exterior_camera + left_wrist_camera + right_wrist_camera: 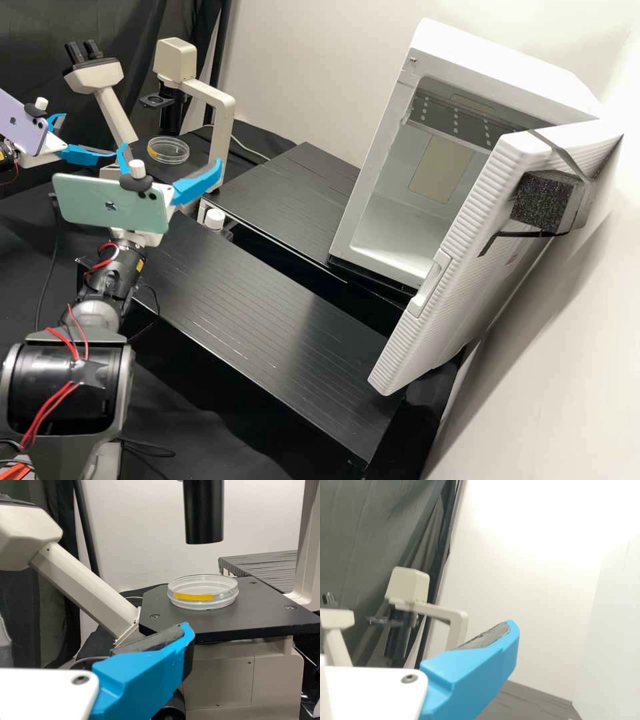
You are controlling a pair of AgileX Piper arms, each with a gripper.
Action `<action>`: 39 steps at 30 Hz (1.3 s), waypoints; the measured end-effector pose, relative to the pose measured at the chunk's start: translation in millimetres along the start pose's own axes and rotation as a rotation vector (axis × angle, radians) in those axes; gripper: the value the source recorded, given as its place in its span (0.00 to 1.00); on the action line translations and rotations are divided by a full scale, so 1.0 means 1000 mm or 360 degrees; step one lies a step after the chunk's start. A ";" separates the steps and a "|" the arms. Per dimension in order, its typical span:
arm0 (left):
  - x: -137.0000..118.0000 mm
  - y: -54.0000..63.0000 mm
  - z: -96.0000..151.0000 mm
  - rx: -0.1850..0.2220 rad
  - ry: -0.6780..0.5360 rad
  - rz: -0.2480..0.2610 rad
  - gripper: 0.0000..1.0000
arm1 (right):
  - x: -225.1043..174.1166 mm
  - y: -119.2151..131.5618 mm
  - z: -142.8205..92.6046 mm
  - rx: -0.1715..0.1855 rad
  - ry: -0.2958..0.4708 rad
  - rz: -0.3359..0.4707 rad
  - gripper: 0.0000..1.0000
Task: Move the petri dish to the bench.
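My left gripper (87,135) is at the left of the high view, open, left of the petri dish (168,151). The clear round dish, with a yellow strip on its side, lies flat on the black microscope stage (148,167). My right gripper (171,155) is nearer the high camera, its blue fingers spread with nothing held. In the left wrist view, the dish (202,592) rests on the stage (260,617), apart from one finger of my left gripper (185,632). The right wrist view has a finger of my right gripper (510,630). The black bench (267,300) stretches rightward.
The microscope's pale arm (223,133) rises right of the dish, its eyepiece part (97,75) left. Behind the bench stand a white-capped bottle (215,220) and another black surface (287,193). A white cabinet (393,220) has its door (467,253) swung open at the right.
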 end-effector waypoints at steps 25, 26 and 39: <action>0.000 0.000 0.000 0.0000 0.0000 0.0000 1.00 | 0.124 -0.064 -0.036 -0.0091 -0.0148 -0.0277 1.00; 0.000 0.000 0.000 0.0000 0.0000 0.0000 1.00 | 0.128 -0.067 -0.037 -0.0084 -0.0151 -0.0295 1.00; 0.000 0.000 0.000 0.0000 0.0000 0.0000 1.00 | 0.158 -0.107 -0.031 -0.0158 -0.0182 -0.0425 1.00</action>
